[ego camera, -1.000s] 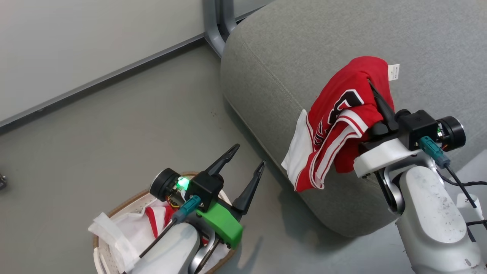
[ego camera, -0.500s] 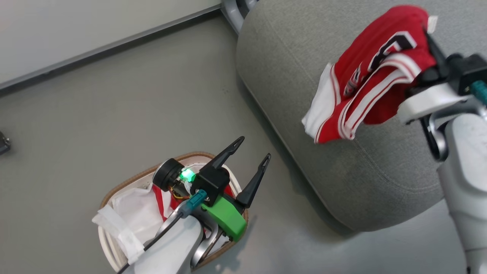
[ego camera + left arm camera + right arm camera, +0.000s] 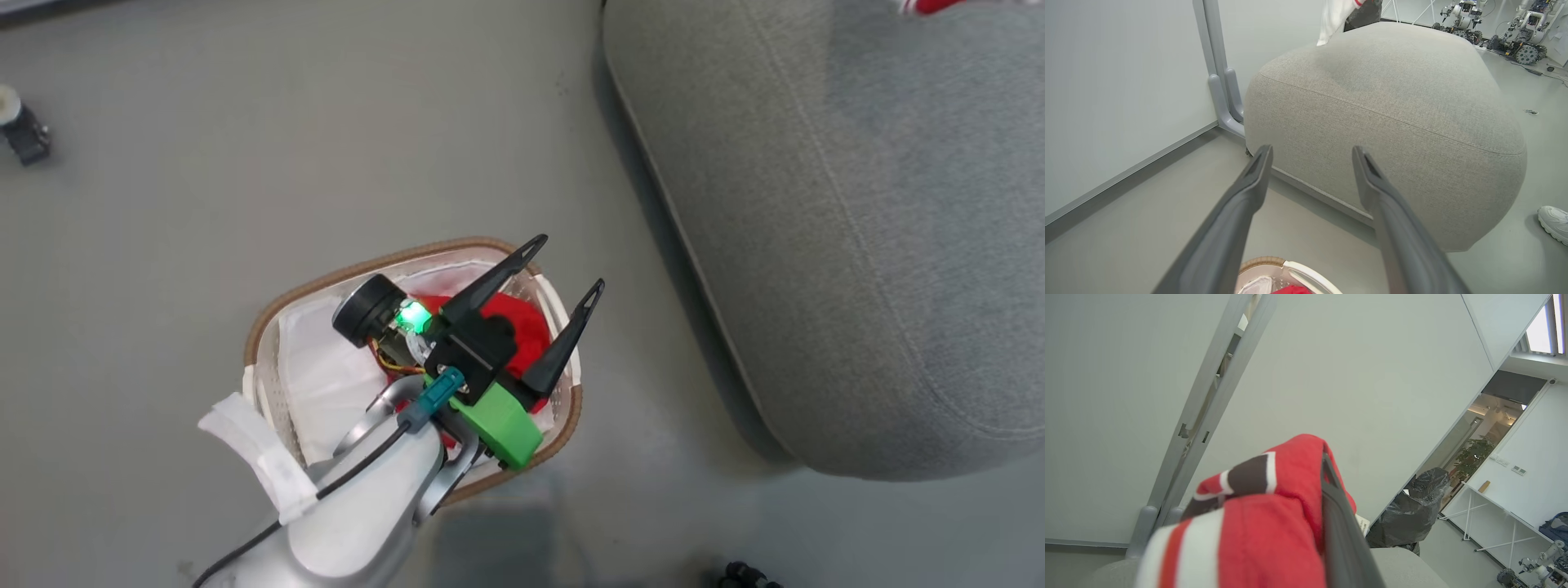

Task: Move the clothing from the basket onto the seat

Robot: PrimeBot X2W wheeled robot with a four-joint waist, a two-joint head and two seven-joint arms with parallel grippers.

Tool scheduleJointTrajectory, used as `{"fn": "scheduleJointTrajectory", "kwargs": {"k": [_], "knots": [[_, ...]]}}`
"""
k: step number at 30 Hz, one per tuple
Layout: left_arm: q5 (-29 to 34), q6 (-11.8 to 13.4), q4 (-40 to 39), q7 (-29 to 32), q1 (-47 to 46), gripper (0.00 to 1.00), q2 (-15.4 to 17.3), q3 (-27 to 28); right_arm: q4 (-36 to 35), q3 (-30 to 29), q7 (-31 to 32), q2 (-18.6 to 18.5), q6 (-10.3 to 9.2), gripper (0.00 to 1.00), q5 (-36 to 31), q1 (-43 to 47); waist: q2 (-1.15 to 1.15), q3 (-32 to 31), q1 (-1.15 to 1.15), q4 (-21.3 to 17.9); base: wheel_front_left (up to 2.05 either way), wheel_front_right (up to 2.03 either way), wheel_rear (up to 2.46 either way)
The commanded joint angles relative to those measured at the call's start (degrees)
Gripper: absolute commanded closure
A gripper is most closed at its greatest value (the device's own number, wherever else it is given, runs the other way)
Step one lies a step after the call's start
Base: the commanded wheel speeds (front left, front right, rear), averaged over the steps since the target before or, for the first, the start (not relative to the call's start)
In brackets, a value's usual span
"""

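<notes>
No word, brand or number can be read anywhere. On the red clothing point(image 3: 1274, 539) a black-and-white emblem point(image 3: 1247, 477) is seen, yet no letters can be made out (any print on the white tag point(image 3: 1361, 524) is too small to be told).

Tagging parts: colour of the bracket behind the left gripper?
Bright green bracket on the left gripper; head view shows it best.

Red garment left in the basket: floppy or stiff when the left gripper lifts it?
Probably floppy: the red garment lies bunched in the basket, and the second garment folds limply over a finger. It might drag the loose white liner along.
</notes>
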Motion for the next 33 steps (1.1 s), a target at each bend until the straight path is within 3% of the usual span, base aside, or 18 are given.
{"fn": "scheduleJointTrajectory", "kwargs": {"k": [1, 5, 9, 19, 25, 26, 27, 29, 30, 31, 33], "knots": [[0.75, -0.03, -0.54, 0.35, -1.72, 0.0, 0.15, -0.23, 0.35, -0.09, 1.11, -1.91, -0.08, 1.0, -0.43, -1.55, 0.0, 7.47, 0.0, 6.48, 0.0, 0.0, 0.0], [1.74, 0.27, -2.61, 1.27, -4.55, 0.0, 0.81, 0.08, 2.32, -1.74, 3.34, -6.43, -0.08, 1.0, -0.68, -6.5, 0.0, 11.99, 0.0, 8.98, 0.0, 0.0, 0.0], [2.19, 0.58, -4.64, 2.18, -6.28, 0.0, 1.49, 0.31, 5.89, -3.93, 4.19, -6.97, -0.08, 1.0, -2.81, -7.62, 0.0, 15.55, 0.0, 9.89, 0.0, 0.0, 0.0], [2.33, 1.06, -6.84, 2.66, -6.43, 0.0, 1.82, -0.59, 17.09, -13.23, -1.81, 1.02, -0.08, 1.0, -9.69, -0.67, 0.0, 19.63, 0.0, 10.24, 0.0, 0.0, 0.0], [2.01, 1.47, -7.22, 3.05, -6.22, 0.0, 2.68, -0.58, 20.36, -16.82, -4.89, 4.51, -0.07, 1.0, -12.28, 1.63, 0.0, 19.67, 0.0, 9.37, 0.0, 0.0, 0.0], [1.95, 1.58, -7.23, 3.03, -6.18, 0.0, 2.76, -0.54, 20.6, -17.05, -5.21, 4.95, -0.07, 0.96, -12.5, 1.81, 0.0, 19.6, 0.0, 9.19, 0.0, 0.0, 0.0], [1.82, 1.64, -7.19, 3.03, -6.11, 0.0, 2.86, -0.56, 20.79, -17.41, -5.71, 5.48, -0.07, 0.69, -12.86, 2.13, 0.0, 19.46, 0.0, 8.94, 0.0, 0.0, 0.0], [1.8, 1.74, -7.09, 3.03, -5.99, 0.0, 3.0, -0.67, 20.93, -17.73, -6.29, 6.13, -0.07, 0.4, -13.24, 2.39, 0.0, 19.14, 0.0, 8.57, 0.0, 0.0, 0.0], [1.74, 1.74, -7.11, 2.98, -5.91, 0.0, 3.04, -0.76, 20.96, -17.88, -6.54, 6.35, -0.07, 0.11, -13.38, 2.42, 0.0, 18.93, 0.0, 8.44, 0.0, 0.0, 0.0], [1.63, 1.75, -7.14, 2.88, -5.76, 0.0, 3.03, -0.8, 20.92, -17.93, -6.84, 6.68, -0.07, 0.0, -13.48, 2.45, 0.0, 18.59, 0.0, 8.28, 0.0, 0.0, 0.0], [1.4, 1.86, -7.19, 2.76, -5.39, 0.0, 2.96, -0.91, 20.7, -17.72, -7.25, 7.22, -0.08, 0.0, -13.76, 2.75, 0.0, 17.88, 0.0, 7.99, 0.0, 0.0, 0.0]]}}
